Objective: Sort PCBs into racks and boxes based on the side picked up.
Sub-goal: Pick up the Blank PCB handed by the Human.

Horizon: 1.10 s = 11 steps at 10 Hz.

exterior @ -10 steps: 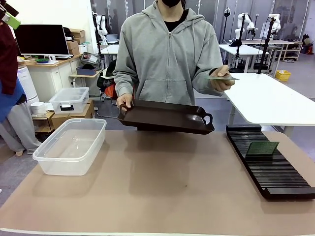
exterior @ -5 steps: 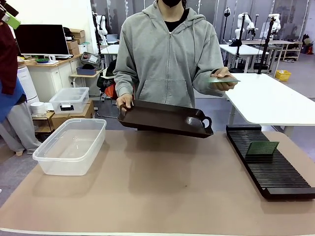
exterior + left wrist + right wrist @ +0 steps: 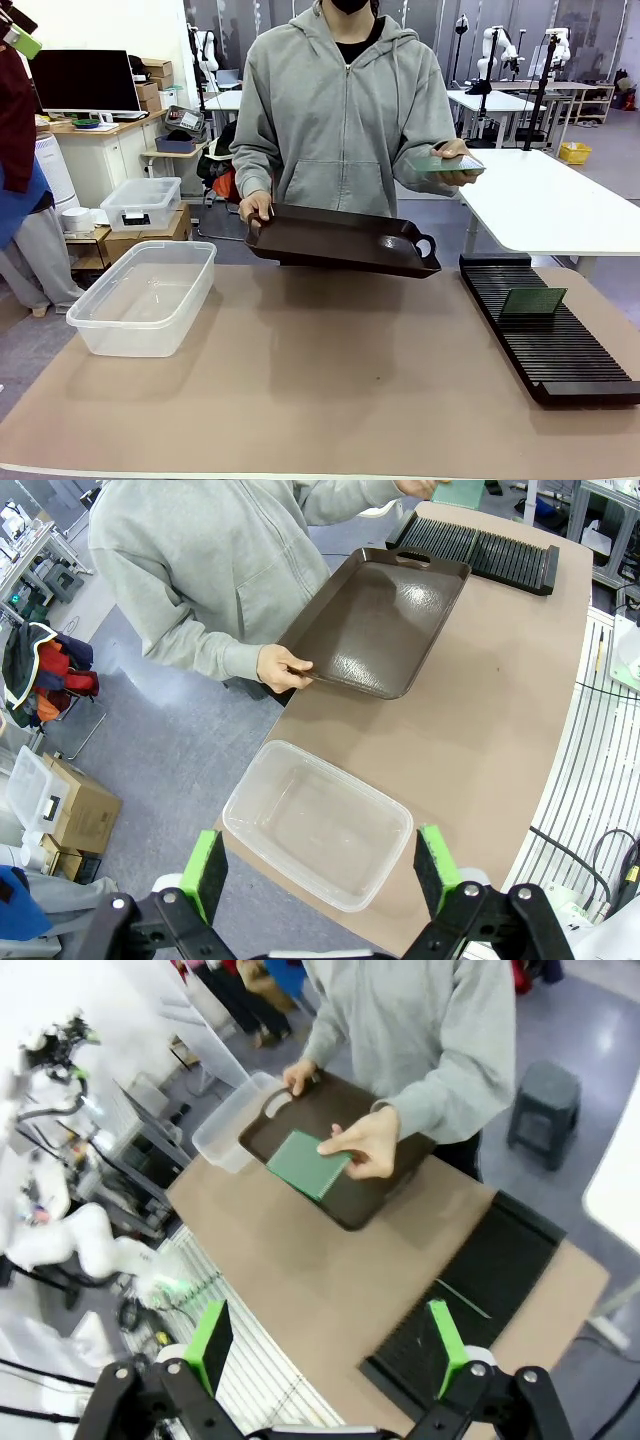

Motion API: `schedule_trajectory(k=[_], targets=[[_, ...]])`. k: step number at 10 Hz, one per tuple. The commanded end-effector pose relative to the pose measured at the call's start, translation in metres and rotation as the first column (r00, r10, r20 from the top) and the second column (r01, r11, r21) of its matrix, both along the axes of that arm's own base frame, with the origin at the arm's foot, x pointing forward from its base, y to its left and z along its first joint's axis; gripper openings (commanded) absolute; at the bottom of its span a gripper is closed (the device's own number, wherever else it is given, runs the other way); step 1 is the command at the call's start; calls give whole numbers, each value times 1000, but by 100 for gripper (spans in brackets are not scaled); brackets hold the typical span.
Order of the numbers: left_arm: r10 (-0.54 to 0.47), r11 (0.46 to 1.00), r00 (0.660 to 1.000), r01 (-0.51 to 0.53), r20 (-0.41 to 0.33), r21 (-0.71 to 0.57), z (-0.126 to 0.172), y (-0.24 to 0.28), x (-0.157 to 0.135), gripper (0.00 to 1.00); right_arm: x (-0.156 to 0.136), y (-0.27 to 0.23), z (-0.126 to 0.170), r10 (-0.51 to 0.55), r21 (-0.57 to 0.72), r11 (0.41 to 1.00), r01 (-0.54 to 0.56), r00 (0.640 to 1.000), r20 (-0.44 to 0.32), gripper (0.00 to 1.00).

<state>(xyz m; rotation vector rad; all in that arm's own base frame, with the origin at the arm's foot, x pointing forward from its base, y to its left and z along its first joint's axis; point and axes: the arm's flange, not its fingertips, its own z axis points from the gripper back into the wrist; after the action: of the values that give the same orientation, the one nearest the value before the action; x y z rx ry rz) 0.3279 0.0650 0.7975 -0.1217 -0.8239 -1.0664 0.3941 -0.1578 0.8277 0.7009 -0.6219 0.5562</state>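
**Both end effectors spread and idle while a board is held out**

My left end effector (image 3: 320, 872) hangs high with its pads spread wide and nothing between them. It sits off to the side of the clear box (image 3: 318, 823), which holds nothing. My right end effector (image 3: 328, 1348) is spread just as wide and is also empty, looking down toward the black rack (image 3: 470, 1275). I judge that each hovers open so that either can take a board when it is offered.

Across the table (image 3: 330, 400) stands a person. One hand (image 3: 283, 667) grips the rim of a dark brown tray (image 3: 345, 240), held tilted at the far edge with its floor bare. The other hand (image 3: 365, 1143) holds the loose PCB (image 3: 308, 1163) flat above the tray's end nearest the rack, probably to show me a face. The racked PCB (image 3: 533, 301) stands on edge in a slot toward the rack's far end, so one board looks sorted.

The table top is plain matte tan, with the box at its left and the rack at its right, well apart. Beyond it are white worktables (image 3: 550, 200), a monitor (image 3: 85, 80), a small lidded container (image 3: 142, 203) and grey floor.
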Motion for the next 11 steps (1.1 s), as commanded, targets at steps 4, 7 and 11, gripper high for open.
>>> schedule_trajectory(k=[4,7,11], targets=[[2,1000,1000,-2,-1,3,-1,0,0,100,30,6,-64,-66,108,988,112,932,-357,100],[2,1000,1000,-2,-1,3,-1,0,0,100,42,5,-113,-32,195,970,148,866,-499,100],[2,1000,1000,-2,-1,3,-1,0,0,100,63,25,-179,1,289,939,186,840,-542,100]])
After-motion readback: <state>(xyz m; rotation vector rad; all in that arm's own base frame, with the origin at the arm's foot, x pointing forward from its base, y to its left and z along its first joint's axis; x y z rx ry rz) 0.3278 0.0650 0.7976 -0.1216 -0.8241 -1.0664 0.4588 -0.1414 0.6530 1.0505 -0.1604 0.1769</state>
